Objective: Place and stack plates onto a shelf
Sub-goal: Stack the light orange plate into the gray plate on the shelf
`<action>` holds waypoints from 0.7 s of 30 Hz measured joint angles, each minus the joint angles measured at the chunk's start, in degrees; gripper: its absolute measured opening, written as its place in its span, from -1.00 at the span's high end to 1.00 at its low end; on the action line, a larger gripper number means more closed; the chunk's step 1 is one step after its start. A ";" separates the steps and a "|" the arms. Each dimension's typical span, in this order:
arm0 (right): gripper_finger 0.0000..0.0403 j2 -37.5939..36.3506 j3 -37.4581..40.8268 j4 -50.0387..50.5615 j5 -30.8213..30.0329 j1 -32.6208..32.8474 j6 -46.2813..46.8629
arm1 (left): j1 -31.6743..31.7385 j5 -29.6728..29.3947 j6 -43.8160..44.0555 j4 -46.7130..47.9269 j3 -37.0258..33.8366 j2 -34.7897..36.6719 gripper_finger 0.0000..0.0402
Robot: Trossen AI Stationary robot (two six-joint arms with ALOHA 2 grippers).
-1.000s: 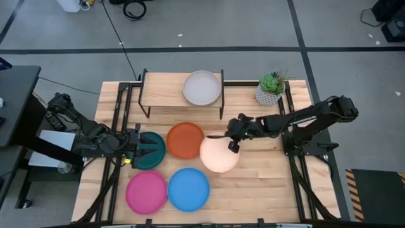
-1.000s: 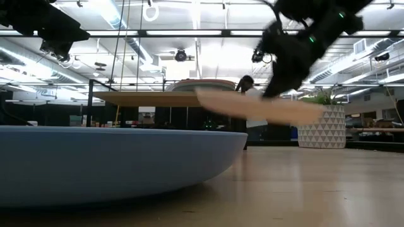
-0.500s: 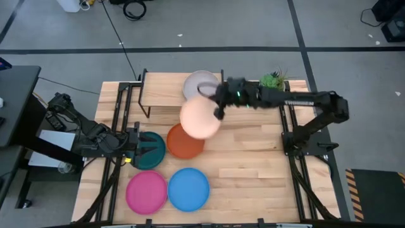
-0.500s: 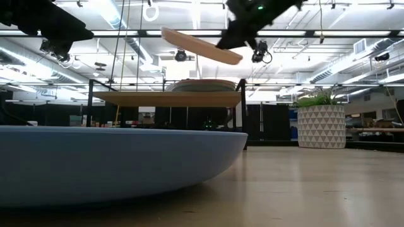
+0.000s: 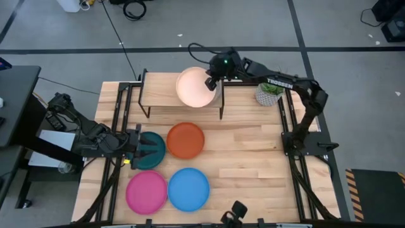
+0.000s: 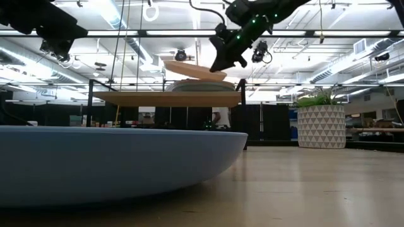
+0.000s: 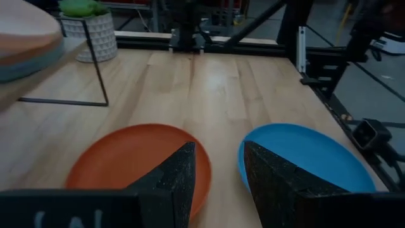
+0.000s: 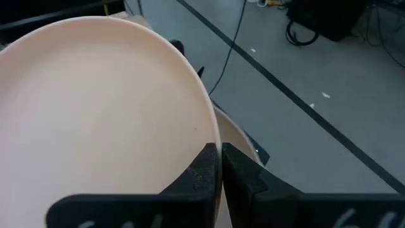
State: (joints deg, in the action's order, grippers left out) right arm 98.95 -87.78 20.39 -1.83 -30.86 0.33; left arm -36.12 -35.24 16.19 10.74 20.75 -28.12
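Note:
My right gripper (image 5: 212, 81) is shut on the cream plate (image 5: 193, 87) and holds it over the right half of the light-wood shelf (image 5: 161, 94). Just beneath it, a grey plate (image 6: 201, 85) rests flat on the shelf board, as the low view shows. My left gripper (image 5: 140, 152) waits open at the left side of the table, over the dark teal plate (image 5: 154, 152). The orange plate (image 5: 185, 140), the pink plate (image 5: 146, 192) and the blue plate (image 5: 188, 189) lie flat on the table. My right gripper pinches the cream plate's rim (image 8: 214, 147) between its two fingers (image 8: 201, 170), on the side of the plate toward the table's right. It comes at the plate from the right, slanting down. The plate is lifted clear and slightly tilted just above the grey plate.
A potted plant (image 5: 271, 90) stands at the table's far right, beside the shelf's right legs. The shelf's left half is bare board. Open tabletop lies right of the orange and blue plates. The blue plate (image 6: 113, 157) fills the low view's foreground.
My right gripper has carried the cream plate from low over the table's middle up and toward the far edge, then lowered it close above the grey plate on the shelf. The plate stayed in the hold and tipped on the way.

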 joint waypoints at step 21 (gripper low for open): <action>0.79 -0.69 -0.07 6.10 0.01 -4.56 -0.36 | -0.09 0.56 1.66 0.11 0.00 0.00 0.29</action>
State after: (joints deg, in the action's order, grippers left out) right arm 98.26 -87.85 26.49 -1.83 -35.42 -0.03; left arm -36.21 -34.68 17.85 10.85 20.75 -28.12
